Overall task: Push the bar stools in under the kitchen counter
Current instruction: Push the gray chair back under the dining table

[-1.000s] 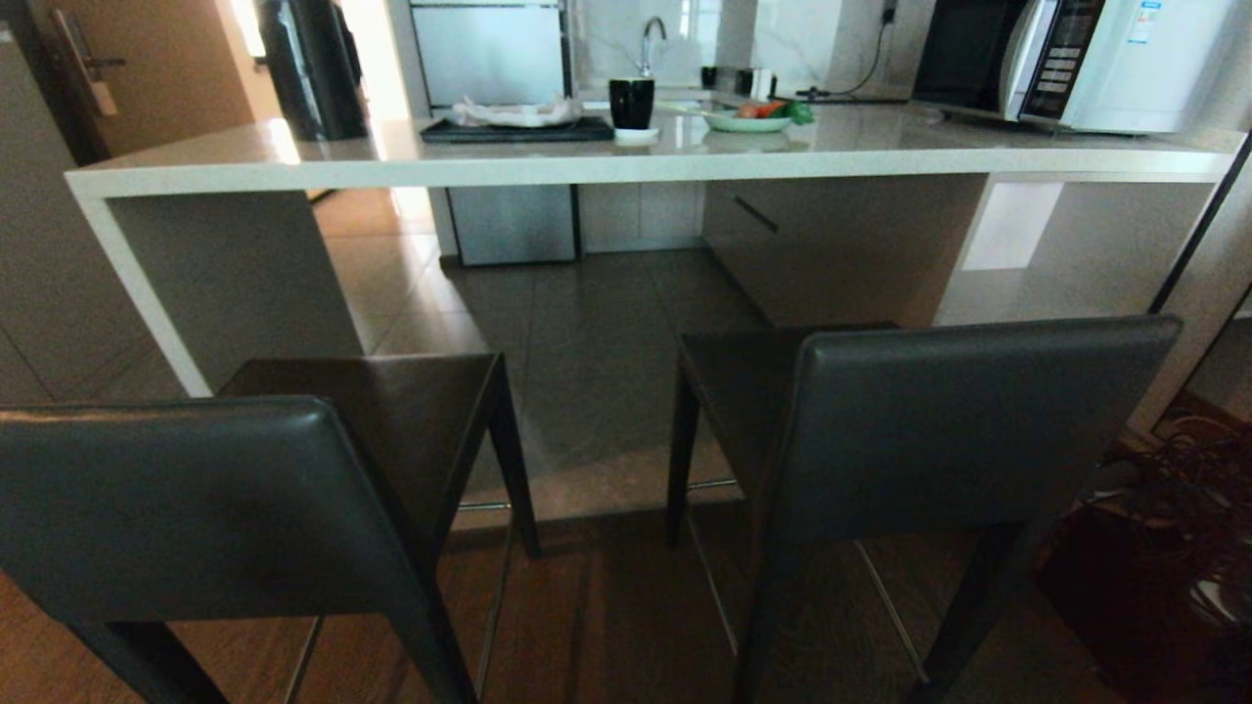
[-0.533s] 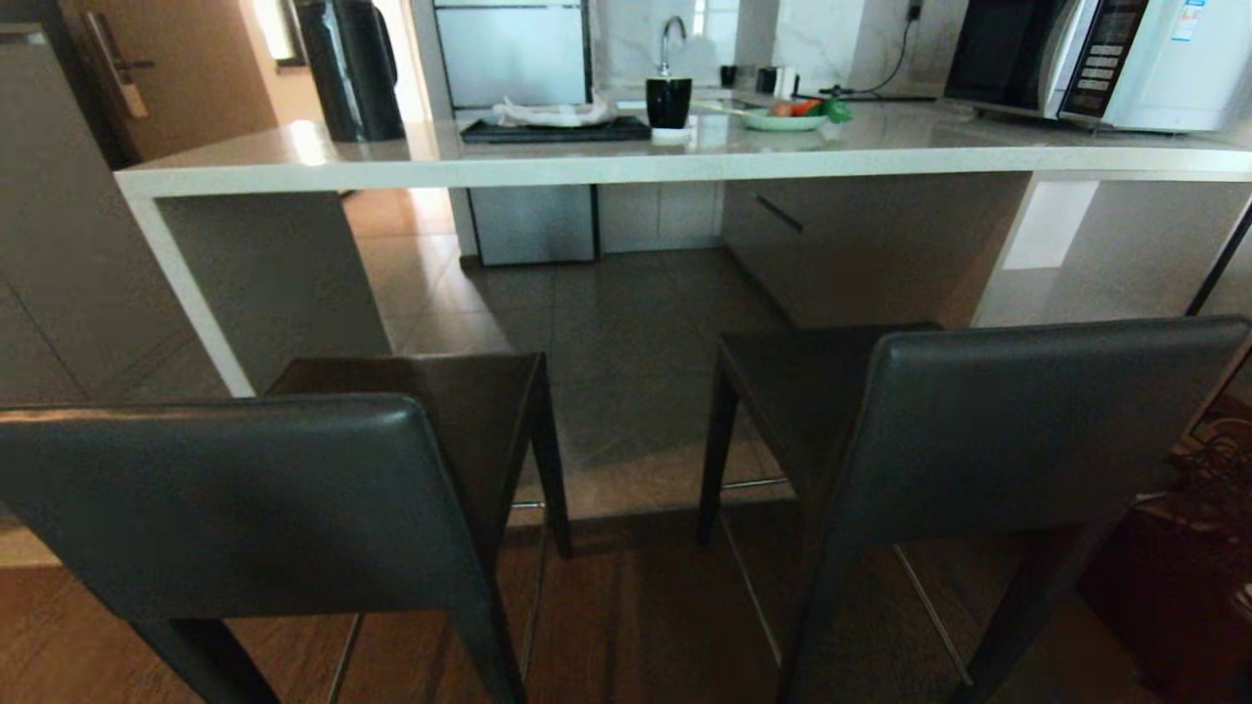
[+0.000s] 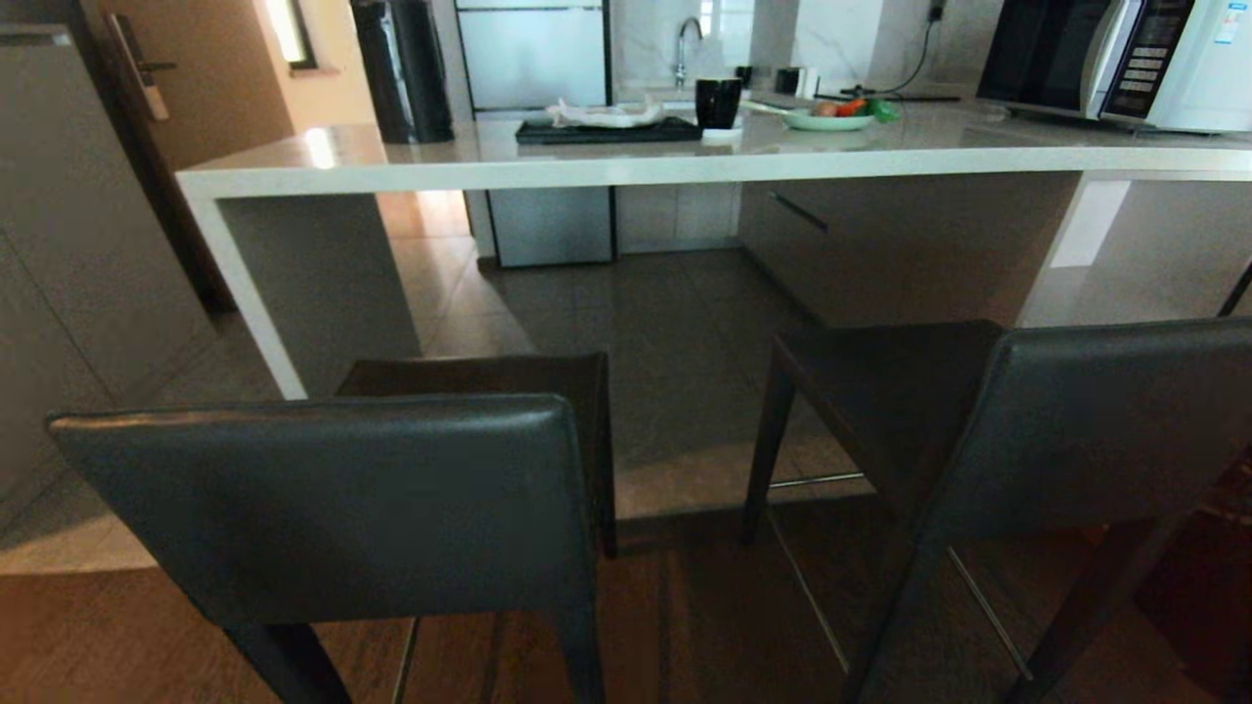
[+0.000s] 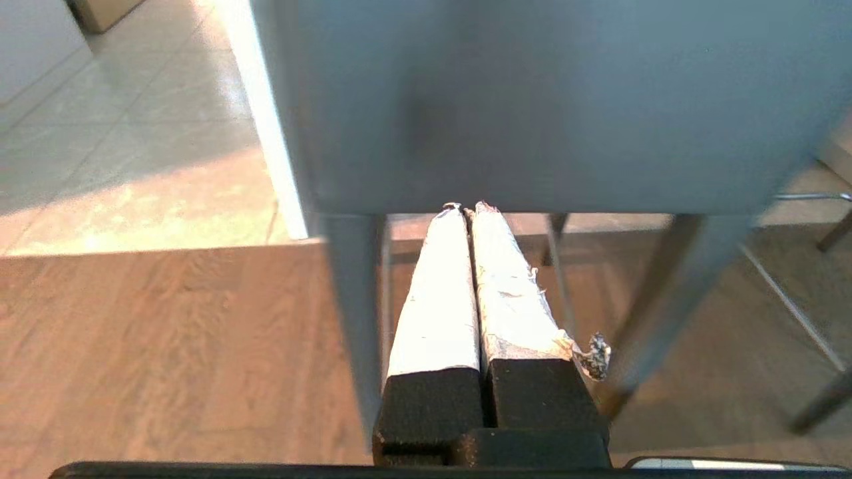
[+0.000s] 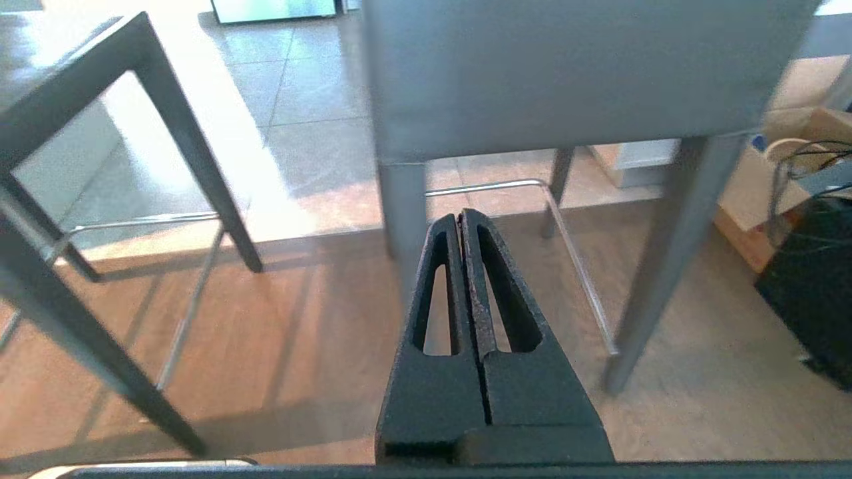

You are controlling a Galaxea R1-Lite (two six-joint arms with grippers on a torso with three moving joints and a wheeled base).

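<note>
From the head view, both bar stools (image 3: 352, 489) (image 3: 1056, 430) are standing out from the kitchen counter surface (image 3: 685, 156); an off-centre shove risks twisting one into the slab end leg (image 3: 293, 284). In the left wrist view, the left gripper (image 4: 464, 207), fingers pressed together empty, is sitting just below the backrest (image 4: 532, 100). In the right wrist view, the right gripper (image 5: 460, 216), likewise closed, is pointing below its stool's backrest (image 5: 566, 66).

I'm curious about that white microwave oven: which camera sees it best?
The head view: the white microwave oven stands on the pale stone kitchen counter at the far right, partly cut off by the frame. Neither wrist view shows it; they face stool backrests and floor.
</note>
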